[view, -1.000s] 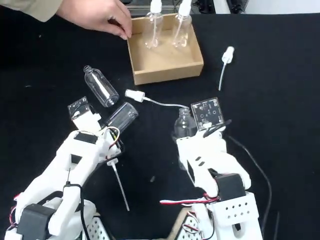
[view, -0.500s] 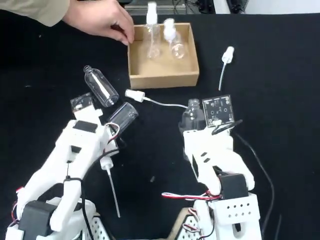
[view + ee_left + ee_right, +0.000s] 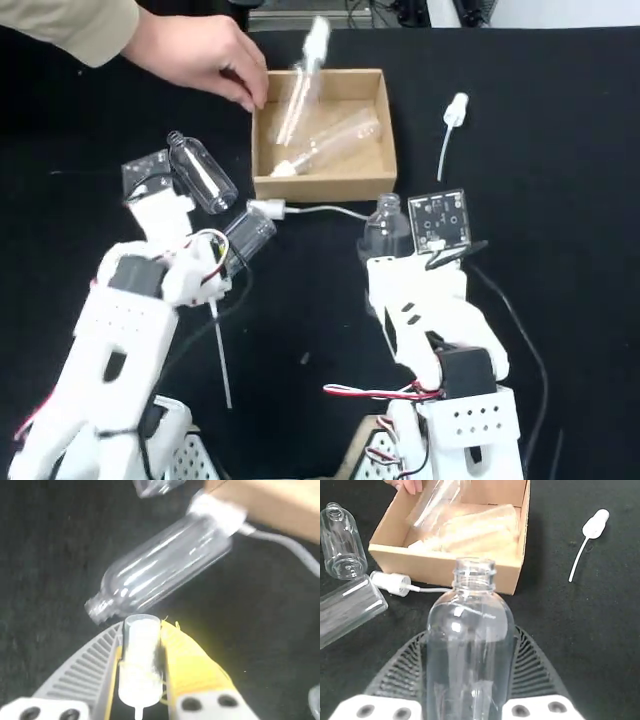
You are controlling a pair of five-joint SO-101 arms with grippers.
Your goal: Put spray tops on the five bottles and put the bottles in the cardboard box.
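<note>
My left gripper (image 3: 142, 632) is shut on a white spray top (image 3: 140, 665), whose tube (image 3: 220, 350) hangs down. It is just short of the mouth of a bare bottle (image 3: 160, 572) lying on the table (image 3: 245, 235). My right gripper (image 3: 470, 635) is shut on an upright bare bottle (image 3: 470, 645) near the cardboard box (image 3: 320, 185). Inside the box, two capped bottles (image 3: 325, 145) are tipping over. A third bare bottle (image 3: 200, 172) lies left of the box. One loose spray top (image 3: 268, 208) lies against the box front, another (image 3: 455, 110) to its right.
A person's hand (image 3: 195, 50) rests on the box's far left corner. The black table (image 3: 560, 200) is open to the right of the box and between the two arms.
The two capped bottles stood upright in the box and now topple. The box has shifted slightly under the hand. My left arm rose and moved toward the lying bottle with its spray top.
</note>
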